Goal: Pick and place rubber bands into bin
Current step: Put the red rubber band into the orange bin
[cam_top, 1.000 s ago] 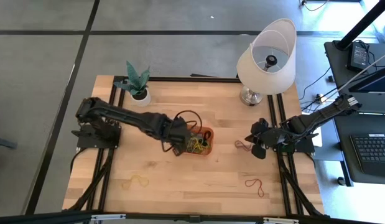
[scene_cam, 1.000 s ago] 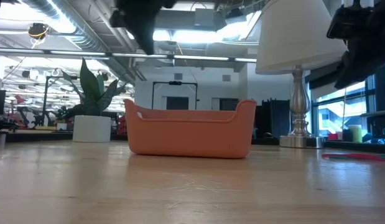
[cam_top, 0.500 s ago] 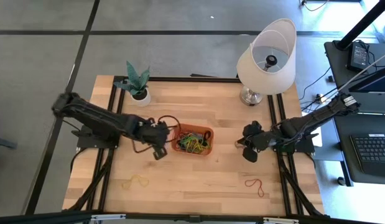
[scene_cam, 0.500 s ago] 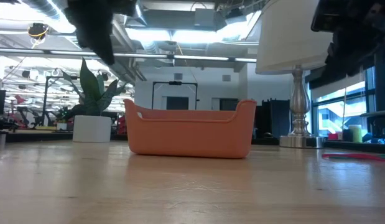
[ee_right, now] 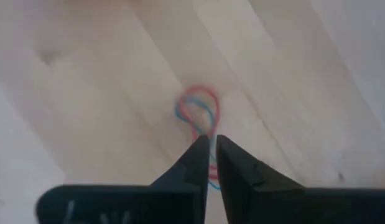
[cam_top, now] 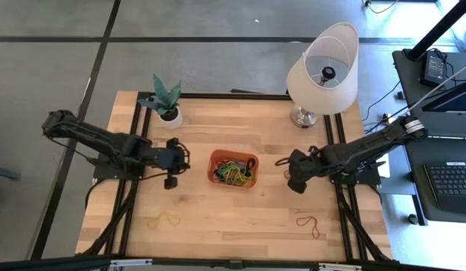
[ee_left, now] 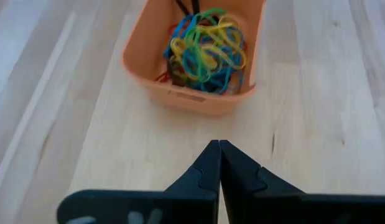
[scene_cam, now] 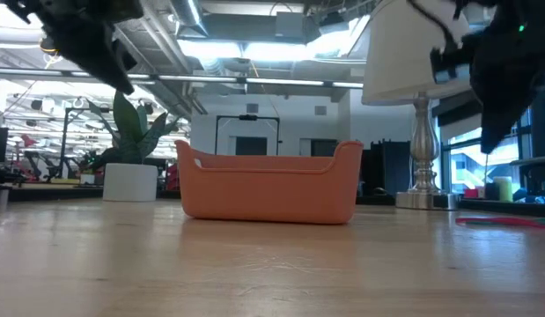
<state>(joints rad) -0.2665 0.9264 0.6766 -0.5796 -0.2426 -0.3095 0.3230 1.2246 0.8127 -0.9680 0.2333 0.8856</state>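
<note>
Bench (cam_top: pixel 217 226): light wood planks w/ black rails along the edges. Orange bin (cam_top: pixel 233 169) sits approx. mid-bench, full of mixed rubber bands (cam_top: pixel 233 172). White plant pot (cam_top: pixel 169 117) w/ green plant at far left corner; lamp (cam_top: pixel 304 117) on metal base at far right corner. Loose on the wood: yellow band (cam_top: pixel 165 220) near front left, red band (cam_top: pixel 309 223) near front right, and a red-and-blue band (ee_right: pixel 198 112) right of the bin.
</note>
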